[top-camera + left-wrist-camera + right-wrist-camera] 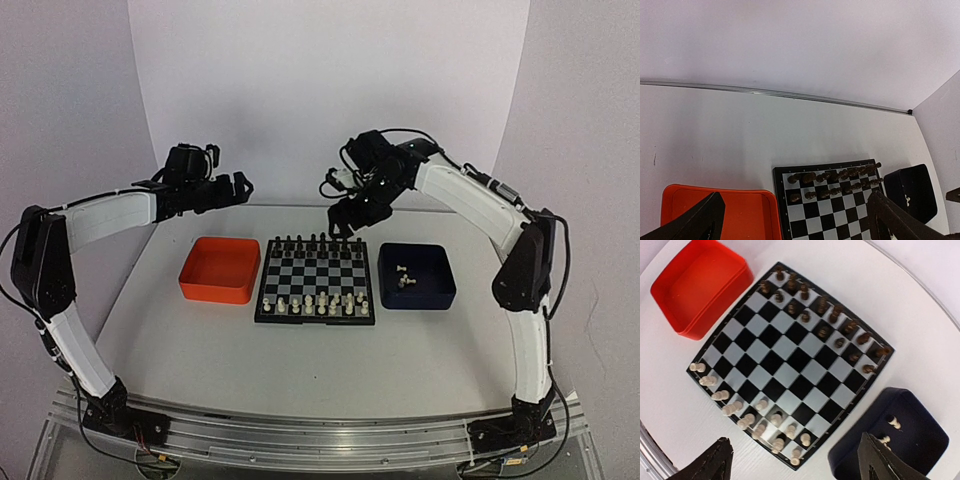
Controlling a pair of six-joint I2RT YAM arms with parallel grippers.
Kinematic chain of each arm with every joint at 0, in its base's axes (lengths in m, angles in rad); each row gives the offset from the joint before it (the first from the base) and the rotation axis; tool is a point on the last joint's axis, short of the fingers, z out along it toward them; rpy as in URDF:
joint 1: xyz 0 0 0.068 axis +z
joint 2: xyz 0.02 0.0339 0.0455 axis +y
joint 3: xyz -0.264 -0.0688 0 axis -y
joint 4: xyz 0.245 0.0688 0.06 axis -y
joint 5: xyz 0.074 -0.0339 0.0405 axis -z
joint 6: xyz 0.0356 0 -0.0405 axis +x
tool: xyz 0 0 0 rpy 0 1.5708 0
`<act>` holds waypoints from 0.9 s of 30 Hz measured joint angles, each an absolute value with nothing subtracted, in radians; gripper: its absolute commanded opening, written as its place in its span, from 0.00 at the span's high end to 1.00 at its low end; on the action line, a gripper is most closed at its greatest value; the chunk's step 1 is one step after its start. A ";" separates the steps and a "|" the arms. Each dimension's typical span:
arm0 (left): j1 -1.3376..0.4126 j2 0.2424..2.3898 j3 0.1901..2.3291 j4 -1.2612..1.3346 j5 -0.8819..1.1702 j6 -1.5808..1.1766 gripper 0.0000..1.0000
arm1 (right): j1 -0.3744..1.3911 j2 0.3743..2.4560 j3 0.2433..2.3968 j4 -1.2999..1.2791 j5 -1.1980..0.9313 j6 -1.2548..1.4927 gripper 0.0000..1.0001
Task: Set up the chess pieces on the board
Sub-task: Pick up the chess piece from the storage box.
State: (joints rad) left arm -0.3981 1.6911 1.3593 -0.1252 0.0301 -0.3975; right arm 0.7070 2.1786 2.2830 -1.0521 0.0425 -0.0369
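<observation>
White counter (300,360) fills the lower half of the overhead view, with three things sitting flat on it in a row across mid-frame. Orange tray (213,292) on the left, board (316,272) dead centre just beside it, dark blue tray (418,298) just right of that.

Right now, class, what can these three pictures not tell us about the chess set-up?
Top view: chess pieces too small to name their types.
Left wrist view: the board has its near rows cut off by the bottom edge.
Right wrist view: dark blue tray partly behind the right gripper's finger; contents uncertain.
</observation>
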 measured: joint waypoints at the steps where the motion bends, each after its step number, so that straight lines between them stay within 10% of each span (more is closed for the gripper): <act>1: -0.398 1.700 1.373 -0.121 0.023 -0.401 0.00 | 0.679 2.154 2.255 -1.046 0.047 -0.035 0.16; 11: -0.397 1.863 1.619 -0.134 -0.033 -0.481 0.00 | 0.384 2.084 1.991 -1.021 0.139 0.066 0.22; 27: -0.397 2.036 1.877 -0.251 -0.083 -0.500 0.00 | 0.383 2.211 1.956 -1.048 0.053 0.075 0.57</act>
State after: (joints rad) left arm -0.3965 2.0361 1.8771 -0.2509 -0.0830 -0.5000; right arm 0.3828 2.2107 1.9564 -1.0482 0.0530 0.0753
